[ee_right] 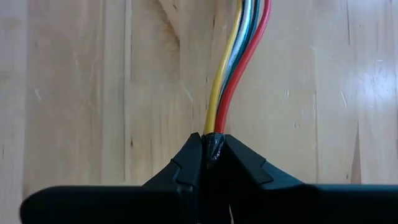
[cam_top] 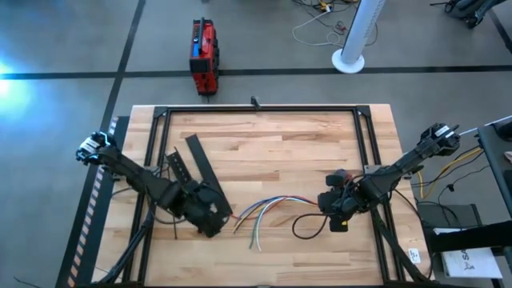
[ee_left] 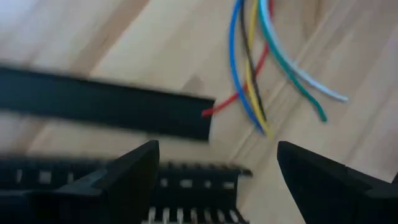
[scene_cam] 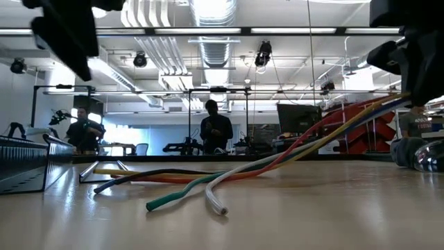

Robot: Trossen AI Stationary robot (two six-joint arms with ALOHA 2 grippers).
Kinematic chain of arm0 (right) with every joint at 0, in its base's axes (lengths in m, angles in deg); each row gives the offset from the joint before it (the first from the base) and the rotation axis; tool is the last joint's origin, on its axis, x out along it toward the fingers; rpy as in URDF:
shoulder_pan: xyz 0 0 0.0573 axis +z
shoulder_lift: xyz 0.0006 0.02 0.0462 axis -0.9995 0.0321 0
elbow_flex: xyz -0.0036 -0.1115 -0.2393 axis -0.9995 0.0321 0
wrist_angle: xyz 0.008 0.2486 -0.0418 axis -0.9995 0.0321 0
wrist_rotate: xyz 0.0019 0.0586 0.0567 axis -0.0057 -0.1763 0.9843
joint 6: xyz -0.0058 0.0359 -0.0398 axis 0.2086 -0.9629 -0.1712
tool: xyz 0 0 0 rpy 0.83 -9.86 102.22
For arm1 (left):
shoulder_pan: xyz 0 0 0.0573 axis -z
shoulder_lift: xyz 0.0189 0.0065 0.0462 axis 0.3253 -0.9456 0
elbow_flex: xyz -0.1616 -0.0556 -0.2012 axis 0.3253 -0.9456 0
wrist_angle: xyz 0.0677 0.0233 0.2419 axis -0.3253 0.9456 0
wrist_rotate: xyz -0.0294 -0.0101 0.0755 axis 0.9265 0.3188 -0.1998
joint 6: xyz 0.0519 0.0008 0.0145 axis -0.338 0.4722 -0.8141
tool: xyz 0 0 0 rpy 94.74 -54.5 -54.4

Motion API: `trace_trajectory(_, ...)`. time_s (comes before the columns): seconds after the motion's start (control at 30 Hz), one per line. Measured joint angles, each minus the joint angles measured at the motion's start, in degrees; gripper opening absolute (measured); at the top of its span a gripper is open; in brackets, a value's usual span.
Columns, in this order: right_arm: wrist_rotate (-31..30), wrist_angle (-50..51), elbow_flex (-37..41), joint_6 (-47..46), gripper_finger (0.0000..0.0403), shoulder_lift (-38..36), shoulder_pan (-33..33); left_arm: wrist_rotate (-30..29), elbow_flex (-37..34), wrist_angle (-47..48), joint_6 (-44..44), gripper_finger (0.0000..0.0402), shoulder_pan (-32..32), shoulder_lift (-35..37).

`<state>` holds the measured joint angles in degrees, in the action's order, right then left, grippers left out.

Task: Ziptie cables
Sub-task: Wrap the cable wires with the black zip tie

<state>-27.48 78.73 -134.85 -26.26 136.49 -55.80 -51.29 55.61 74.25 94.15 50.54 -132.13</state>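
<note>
The cables [cam_top: 268, 210] are thin wires in blue, green, yellow, red, white and black. They fan out across the middle of the wooden table, their free ends [scene_cam: 215, 201] lying on the wood. My right gripper [cam_top: 328, 204] is shut on their bundled end. My left gripper [cam_top: 218, 216] hovers open just left of the free ends, touching nothing. In the left wrist view its fingers [ee_left: 130, 177] stand wide apart above two flat black bars [ee_left: 106, 106], with the cable ends [ee_left: 267, 74] beyond. My right gripper pinches the bundle's end, wrapped in black tape [ee_right: 214, 144], between its two fingertips. The fingers slant down from the table's right side and lie in line with the cables. The held end is raised [scene_cam: 388, 104]; the wires slope down from it to the table.
Two black bars, one slotted and one plain, lie at the left, near the left arm. A loop of dark wire [cam_top: 308, 226] and a red-black clip [cam_top: 340, 176] lie by the right gripper. A black frame [cam_top: 256, 108] borders the table. People stand in the room beyond [scene_cam: 216, 125].
</note>
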Motion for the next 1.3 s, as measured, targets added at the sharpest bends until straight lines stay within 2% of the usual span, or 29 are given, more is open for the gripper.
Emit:
trace_trajectory(0.17,-0.83,-0.85,0.0,2.44,0.0028,0.74,0.0,5.18,-1.21,6.3,12.43,0.0311,2.39,-0.53)
trace_trajectory(0.37,-3.01,-1.49,0.0,4.09,0.0028,1.13,-0.14,12.14,-4.59,7.55,23.35,0.0311,6.14,-0.55)
trace_trajectory(0.47,-3.07,-1.71,0.0,4.05,0.0028,1.13,-0.13,15.52,-6.02,7.8,27.76,0.0311,8.24,-0.53)
trace_trajectory(0.6,-3.08,-2.49,0.0,4.05,0.0029,1.13,-0.13,17.17,-8.23,7.84,31.42,0.0311,10.34,-0.32)
trace_trajectory(0.8,-3.04,-2.77,0.0,3.63,0.0029,1.13,-0.13,25.53,-11.91,7.22,37.54,0.0311,11.3,-0.26)
trace_trajectory(0.9,-3.03,-2.82,0.0,3.64,0.0029,1.13,-0.13,27.06,-14.62,4.63,38.39,0.0311,11.3,-0.2)
trace_trajectory(1.1,-2.97,-3.29,0.0,3.61,0.0028,1.13,-0.13,31.0,-21.34,-7.52,39.45,0.0311,11.28,0.02)
trace_trajectory(1.3,-2.99,-4.06,0.24,3.64,0.003,1.13,-0.13,36.33,-27.12,-11.52,41.68,0.0311,11.28,0.06)
